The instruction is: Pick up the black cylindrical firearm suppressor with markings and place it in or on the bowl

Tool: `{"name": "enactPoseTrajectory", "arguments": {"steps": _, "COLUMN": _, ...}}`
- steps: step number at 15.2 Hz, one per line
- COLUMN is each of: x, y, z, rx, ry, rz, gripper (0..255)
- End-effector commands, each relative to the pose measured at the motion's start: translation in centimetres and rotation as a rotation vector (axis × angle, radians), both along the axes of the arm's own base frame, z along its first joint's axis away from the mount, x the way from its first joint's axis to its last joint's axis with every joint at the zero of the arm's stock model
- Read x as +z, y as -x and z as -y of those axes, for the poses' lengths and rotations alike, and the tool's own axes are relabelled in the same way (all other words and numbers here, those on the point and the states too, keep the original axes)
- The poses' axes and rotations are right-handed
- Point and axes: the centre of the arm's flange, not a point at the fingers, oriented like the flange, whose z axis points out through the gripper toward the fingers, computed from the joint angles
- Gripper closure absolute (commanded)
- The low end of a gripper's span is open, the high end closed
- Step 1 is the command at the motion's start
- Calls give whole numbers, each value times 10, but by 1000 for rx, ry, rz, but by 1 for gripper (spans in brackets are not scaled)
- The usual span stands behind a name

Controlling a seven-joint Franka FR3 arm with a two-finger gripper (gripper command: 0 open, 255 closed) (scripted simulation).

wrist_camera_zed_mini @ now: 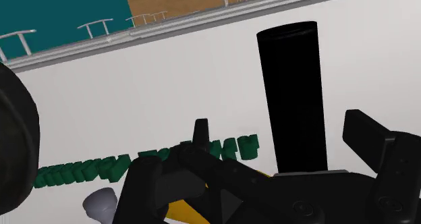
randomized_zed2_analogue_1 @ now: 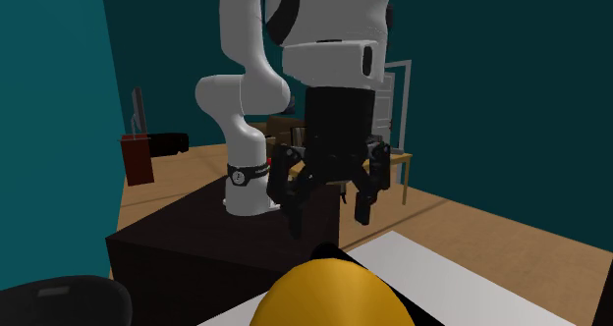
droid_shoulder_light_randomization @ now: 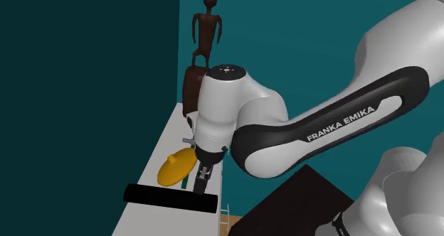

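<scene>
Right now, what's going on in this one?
A white Franka arm hangs its black end effector, fingers apart, over a white table. The black cylindrical suppressor lies on its side there, not grasped, close beside the yellow bowl. Nothing has been picked up yet.

1 brown figure (droid_shoulder_light_randomization: 206, 28) is standing at the white table's (droid_shoulder_light_randomization: 165, 138) far end. Small green things (wrist_camera_zed_mini: 81, 170) are lying on that table.

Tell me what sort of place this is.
Probably a room in a house, rendered in a simulator: teal walls, a wooden floor, and a carved brown figure standing as an ornament at the far end of the white table.
</scene>
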Motion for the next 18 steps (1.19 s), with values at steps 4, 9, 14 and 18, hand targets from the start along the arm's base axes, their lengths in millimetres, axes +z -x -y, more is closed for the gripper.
{"name": "enactPoseTrajectory", "arguments": {"steps": 4, "x": -35, "y": 10, "z": -38, "rx": 71, "ry": -1, "rz": 5, "gripper": 0}}
{"name": "enactPoseTrajectory", "arguments": {"steps": 9, "x": -61, "y": 8, "z": -37, "rx": 71, "ry": -1, "rz": 5, "gripper": 0}}
{"name": "enactPoseTrajectory", "arguments": {"steps": 14, "x": -69, "y": 7, "z": -37, "rx": 71, "ry": -1, "rz": 5, "gripper": 0}}
{"name": "enactPoseTrajectory", "arguments": {"steps": 18, "x": -69, "y": 7, "z": -37, "rx": 71, "ry": -1, "rz": 5, "gripper": 0}}
